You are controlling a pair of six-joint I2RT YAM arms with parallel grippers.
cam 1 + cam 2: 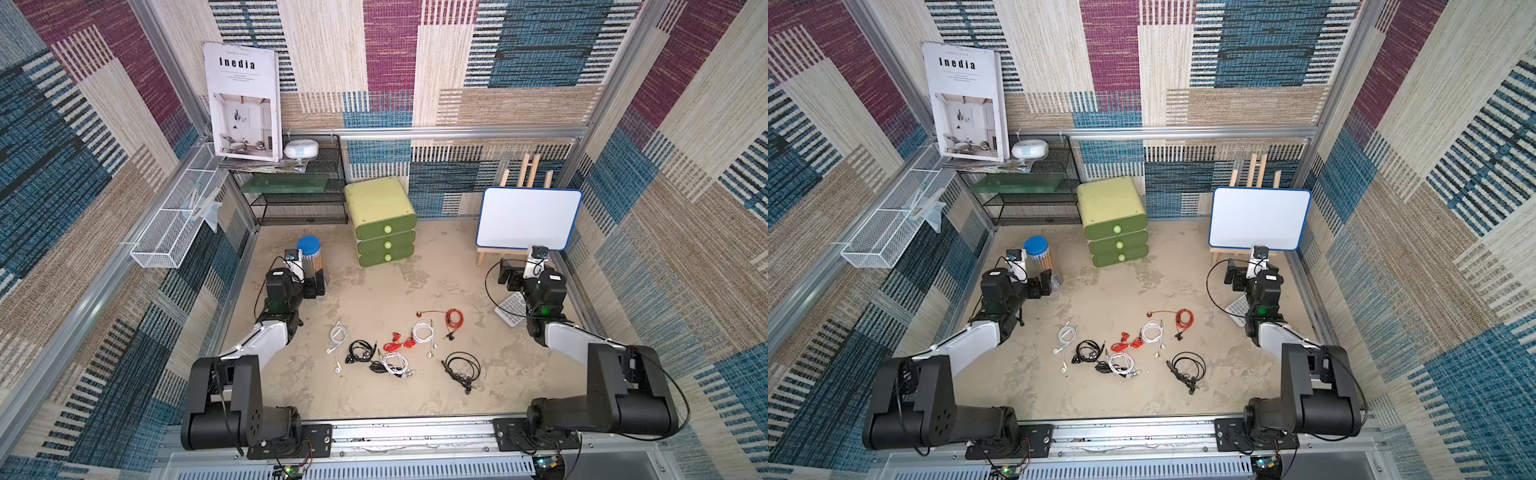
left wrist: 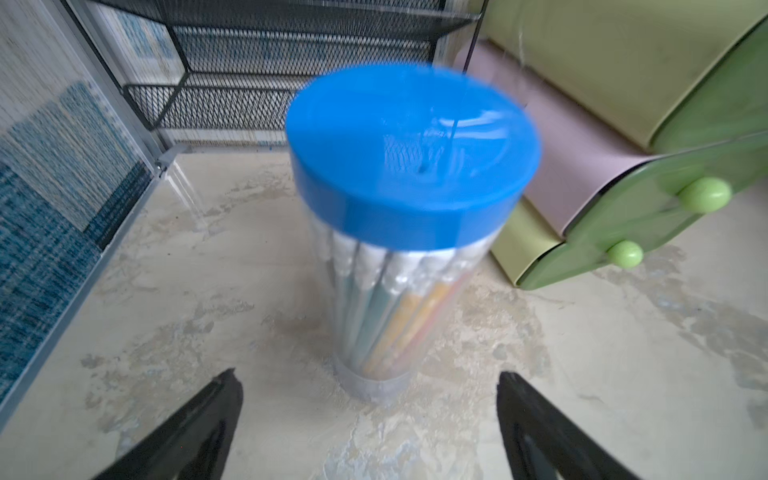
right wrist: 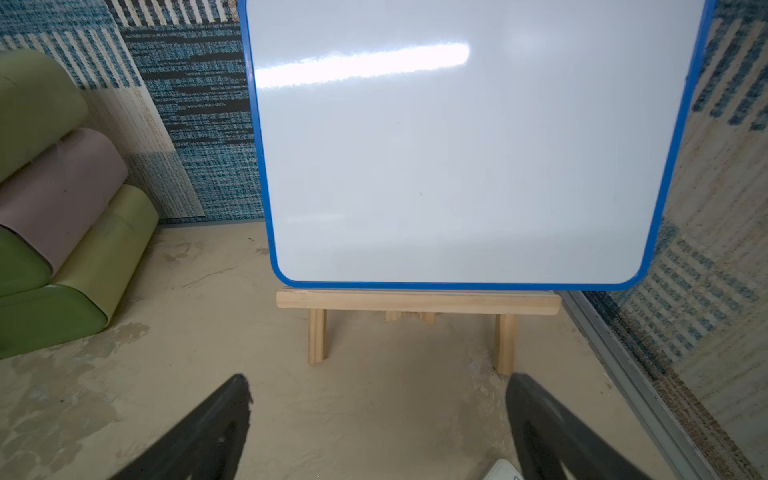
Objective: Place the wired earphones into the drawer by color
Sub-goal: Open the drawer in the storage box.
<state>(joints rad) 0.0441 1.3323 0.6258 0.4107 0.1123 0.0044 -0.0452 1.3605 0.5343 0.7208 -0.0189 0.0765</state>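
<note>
Left wrist view: left gripper [image 2: 369, 375] has jaws spread wide and grips nothing. The blue-lidded pencil tub [image 2: 411, 166] stands just ahead, near the tabletop's [image 1: 374, 291] left edge. The arm is on the move, its open gripper close by the tub. Mid tabletop toward the front edge, the wired earphones [image 1: 399, 345] lie loose: white, black & red bundles mixed, some touching, prob. scattered so colours need sorting. None in a drawer yet. Behind them at the back edge stands the green drawer unit [image 1: 380, 220] w/ 3 fronts. All look shut, so I'd guess one must be pulled open first. Right side: right gripper [image 3: 378, 376] jaws likewise wide & empty, facing the whiteboard [image 3: 457, 166] on its easel near the back right corner, well apart from the earphones.
</note>
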